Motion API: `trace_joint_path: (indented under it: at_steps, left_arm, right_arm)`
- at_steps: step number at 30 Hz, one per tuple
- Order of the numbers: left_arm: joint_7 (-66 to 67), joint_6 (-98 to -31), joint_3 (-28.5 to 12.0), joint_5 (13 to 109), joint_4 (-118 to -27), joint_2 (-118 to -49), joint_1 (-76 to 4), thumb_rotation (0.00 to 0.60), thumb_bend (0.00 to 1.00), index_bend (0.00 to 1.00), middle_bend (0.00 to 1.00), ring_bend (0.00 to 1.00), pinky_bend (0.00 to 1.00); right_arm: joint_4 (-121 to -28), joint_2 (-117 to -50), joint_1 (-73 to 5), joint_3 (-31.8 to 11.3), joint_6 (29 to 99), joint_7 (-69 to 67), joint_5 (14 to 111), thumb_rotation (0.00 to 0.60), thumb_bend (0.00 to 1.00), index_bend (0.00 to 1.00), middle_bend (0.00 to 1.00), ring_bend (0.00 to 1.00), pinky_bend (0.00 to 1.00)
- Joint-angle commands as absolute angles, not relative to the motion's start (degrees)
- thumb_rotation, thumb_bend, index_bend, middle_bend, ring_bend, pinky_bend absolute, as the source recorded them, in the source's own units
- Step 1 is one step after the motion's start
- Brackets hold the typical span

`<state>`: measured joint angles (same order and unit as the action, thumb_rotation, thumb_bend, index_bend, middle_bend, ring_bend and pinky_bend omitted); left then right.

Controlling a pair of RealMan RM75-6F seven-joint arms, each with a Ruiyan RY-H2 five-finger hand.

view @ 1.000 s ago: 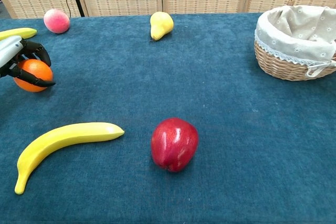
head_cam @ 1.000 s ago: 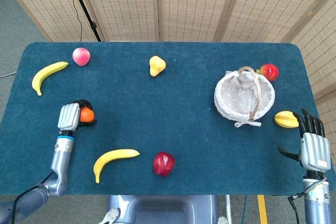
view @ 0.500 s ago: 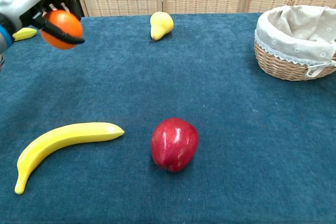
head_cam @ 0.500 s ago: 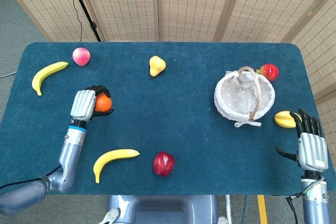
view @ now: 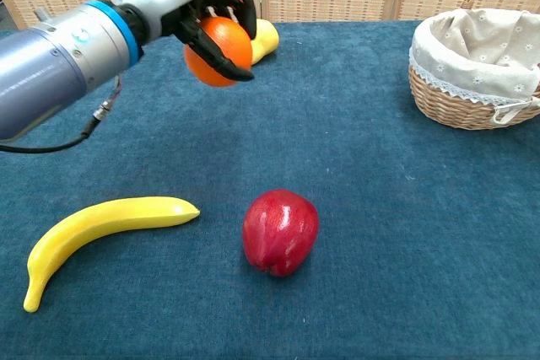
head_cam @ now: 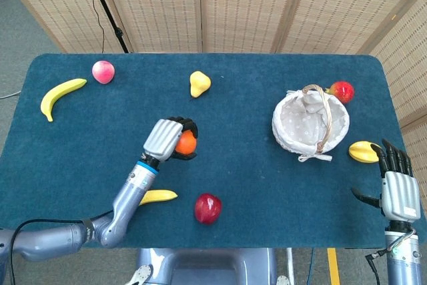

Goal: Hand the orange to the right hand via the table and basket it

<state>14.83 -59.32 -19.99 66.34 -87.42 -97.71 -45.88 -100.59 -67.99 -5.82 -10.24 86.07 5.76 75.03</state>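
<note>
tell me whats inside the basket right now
The basket shows only its pale cloth liner with a bunched knot near the handle; no fruit is visible in it. The orange is held by the left hand. The chest view hides the inside.

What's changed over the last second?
The left hand, gripping the orange throughout, lifted it off the table's left side and carried it toward the middle. The right hand stayed open near the right edge; the basket and other fruit kept their places.

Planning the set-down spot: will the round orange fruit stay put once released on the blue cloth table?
Probably mostly: the round orange fruit could roll, but the blue cloth table looks flat and napped. The left robot hand wraps it without denting, so it seems firm.
</note>
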Motion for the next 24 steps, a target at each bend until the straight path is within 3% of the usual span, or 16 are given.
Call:
trace_joint_path:
  at_steps: [1, 24]
  left_arm:
    - [15.45, -58.98, -19.27, 66.00, -87.82, -98.77, -46.59, 0.600, 0.21, 0.68, 0.55, 0.46, 0.54]
    - [8.65, -55.76, -15.07, 69.00, -71.93, -113.63, -51.21, 0.600, 0.21, 0.68, 0.55, 0.46, 0.54]
  right_arm:
    - [-100.73, -67.81, -5.54, -10.27, 86.39, 5.53, 75.02, 0.600, 0.00, 0.12, 0.03, 0.00, 0.00]
    - [-101.43, -66.79, -4.45, -10.51, 87.84, 3.98, 75.89, 0.600, 0.00, 0.13, 0.03, 0.00, 0.00]
